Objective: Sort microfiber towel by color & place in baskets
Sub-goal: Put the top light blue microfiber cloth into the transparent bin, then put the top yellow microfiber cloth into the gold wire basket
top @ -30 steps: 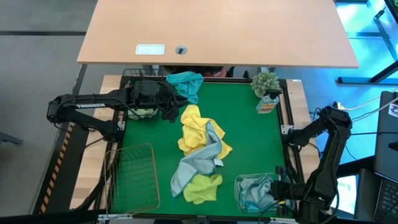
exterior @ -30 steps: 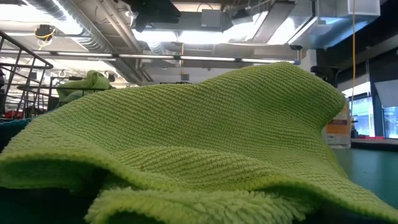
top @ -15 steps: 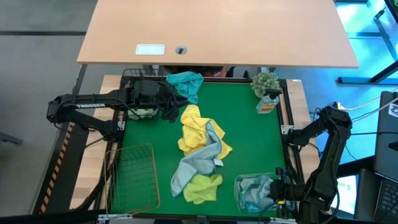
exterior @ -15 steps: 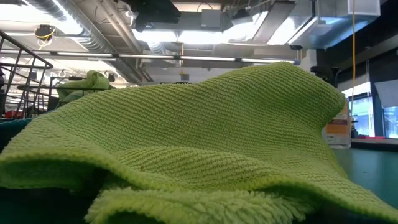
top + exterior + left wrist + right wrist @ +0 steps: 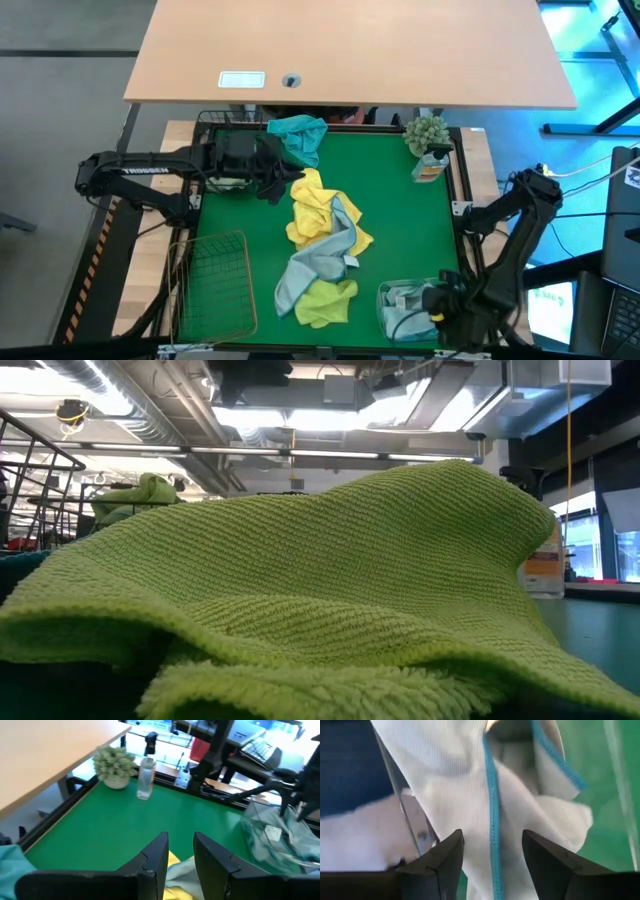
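A heap of microfiber towels lies mid-table: a yellow towel (image 5: 312,200), a grey one (image 5: 322,255) and a lime one (image 5: 325,300), which fills the low view (image 5: 320,590). A teal towel (image 5: 298,135) lies at the table's far edge, just right of the black wire basket (image 5: 215,125) at the far left. The tan wire basket (image 5: 215,280) stands near left. A grey towel with a blue hem (image 5: 492,795) lies in the clear tub (image 5: 385,310) near right. My right gripper (image 5: 492,840) hovers open over it. Beside the yellow towel, my left gripper (image 5: 180,840) is open by a narrow gap, with nothing between its fingers. My right gripper points down into the clear tub with its fingers apart on either side of the grey towel's blue hem (image 5: 494,855). I cannot tell whether the fingers touch the cloth.
A small potted plant (image 5: 428,132) and a clear bottle (image 5: 430,165) stand at the far right corner. A light wooden desk (image 5: 350,50) lies beyond the far edge. Bare green mat shows right of the heap (image 5: 410,230).
My right gripper has shifted a little over the clear tub. The grey towel stays in the tub.
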Action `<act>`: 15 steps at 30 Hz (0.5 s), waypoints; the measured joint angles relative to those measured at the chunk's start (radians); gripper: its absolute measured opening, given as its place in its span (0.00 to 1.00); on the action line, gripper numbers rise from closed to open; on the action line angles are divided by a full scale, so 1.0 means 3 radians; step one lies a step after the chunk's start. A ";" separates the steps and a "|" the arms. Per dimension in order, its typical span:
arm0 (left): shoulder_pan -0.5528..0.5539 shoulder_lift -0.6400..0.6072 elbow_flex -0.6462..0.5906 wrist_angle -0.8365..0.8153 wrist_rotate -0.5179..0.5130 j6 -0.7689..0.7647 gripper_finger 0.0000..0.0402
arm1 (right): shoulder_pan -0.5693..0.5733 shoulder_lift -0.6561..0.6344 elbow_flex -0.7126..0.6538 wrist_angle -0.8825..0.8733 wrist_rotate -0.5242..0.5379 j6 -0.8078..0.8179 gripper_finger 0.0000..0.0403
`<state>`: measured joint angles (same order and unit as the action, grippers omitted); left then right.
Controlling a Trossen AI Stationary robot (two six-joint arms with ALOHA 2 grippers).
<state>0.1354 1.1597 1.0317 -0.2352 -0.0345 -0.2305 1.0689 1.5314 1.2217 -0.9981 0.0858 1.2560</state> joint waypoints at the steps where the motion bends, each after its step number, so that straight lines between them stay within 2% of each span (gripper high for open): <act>1: -0.0028 0.0001 0.0000 0.0001 0.0000 0.0015 0.21 | -0.0048 0.0000 0.0000 0.0000 -0.0135 -0.0062 0.50; 5: -0.0123 0.0001 0.0000 0.0000 -0.0002 0.0154 0.21 | -0.0205 -0.0007 0.0000 -0.0002 -0.0498 -0.0284 0.50; 15: -0.0200 0.0059 -0.0001 0.0005 -0.0029 0.0282 0.24 | -0.0447 -0.0416 0.0000 -0.0004 -0.0452 -0.0490 0.50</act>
<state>0.0753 1.1775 1.0313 -0.2336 -0.0431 -0.1459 0.9348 1.4066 1.2217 -0.9994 -0.0498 1.1090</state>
